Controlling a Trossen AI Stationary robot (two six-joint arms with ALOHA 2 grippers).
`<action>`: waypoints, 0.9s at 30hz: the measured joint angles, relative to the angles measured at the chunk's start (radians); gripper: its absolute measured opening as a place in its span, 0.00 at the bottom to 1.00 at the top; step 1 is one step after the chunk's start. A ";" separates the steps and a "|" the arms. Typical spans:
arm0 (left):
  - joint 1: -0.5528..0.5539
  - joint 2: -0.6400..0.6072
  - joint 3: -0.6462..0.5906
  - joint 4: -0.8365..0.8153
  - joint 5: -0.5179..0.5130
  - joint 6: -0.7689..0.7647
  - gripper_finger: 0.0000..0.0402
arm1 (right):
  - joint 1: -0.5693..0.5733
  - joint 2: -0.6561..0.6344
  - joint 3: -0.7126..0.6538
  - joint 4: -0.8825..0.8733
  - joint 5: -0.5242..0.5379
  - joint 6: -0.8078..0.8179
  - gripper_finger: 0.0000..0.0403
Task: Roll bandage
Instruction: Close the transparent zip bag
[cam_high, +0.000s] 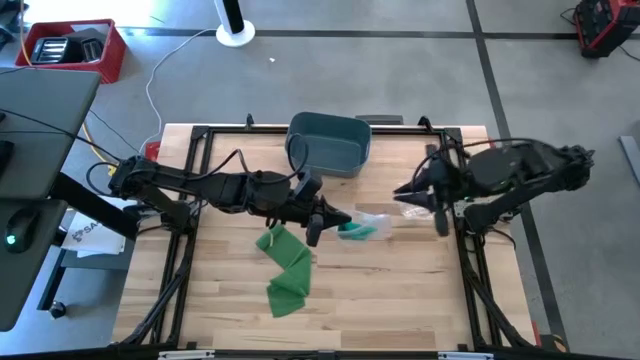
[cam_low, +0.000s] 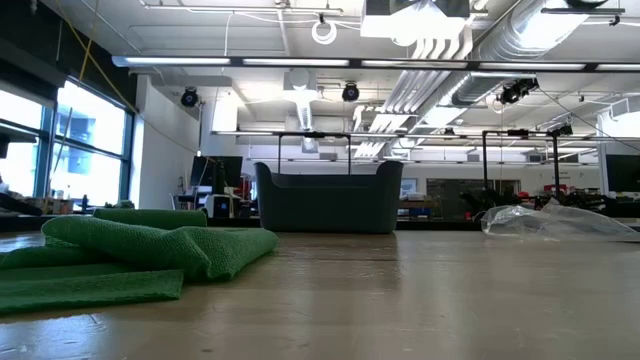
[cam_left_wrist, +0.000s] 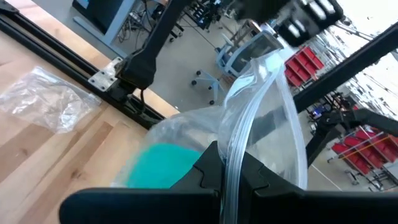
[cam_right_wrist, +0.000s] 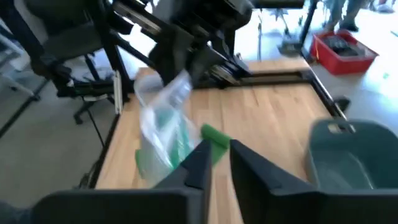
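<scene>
A clear plastic bag (cam_high: 366, 228) holds a teal bandage roll (cam_left_wrist: 160, 167). My left gripper (cam_left_wrist: 230, 167) is shut on this bag above the middle of the table (cam_high: 400, 300). A green bandage (cam_high: 285, 266) lies unrolled and partly folded on the wood toward the near side; it also shows in the low view (cam_low: 130, 250). My right gripper (cam_right_wrist: 221, 154) is slightly open and empty at the table's right side, its fingers pointing toward the bag. A second, empty clear bag (cam_left_wrist: 45, 99) lies on the wood near it. My left gripper pinches the clear bag's gathered upper edge (cam_left_wrist: 231, 140) between its two fingers. It comes from the table's left. The bag hangs below the fingers (cam_right_wrist: 163, 127) with the teal roll low inside it. Its lower end does not touch the table.
A dark blue-grey bin (cam_high: 328, 143) stands at the table's far edge, in the middle. A black frame (cam_high: 195, 180) runs along the table's sides. There is bare wood at the near right.
</scene>
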 joint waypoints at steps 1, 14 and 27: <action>-0.002 0.000 0.000 0.001 0.000 -0.004 0.00 | 0.000 0.000 0.029 -0.047 0.000 0.009 0.15; -0.010 0.000 0.000 0.001 -0.028 -0.005 0.00 | 0.000 0.074 0.079 -0.042 -0.262 -0.072 0.41; -0.010 0.000 0.000 0.010 -0.058 -0.007 0.00 | 0.000 0.124 0.078 0.009 -0.223 -0.090 0.04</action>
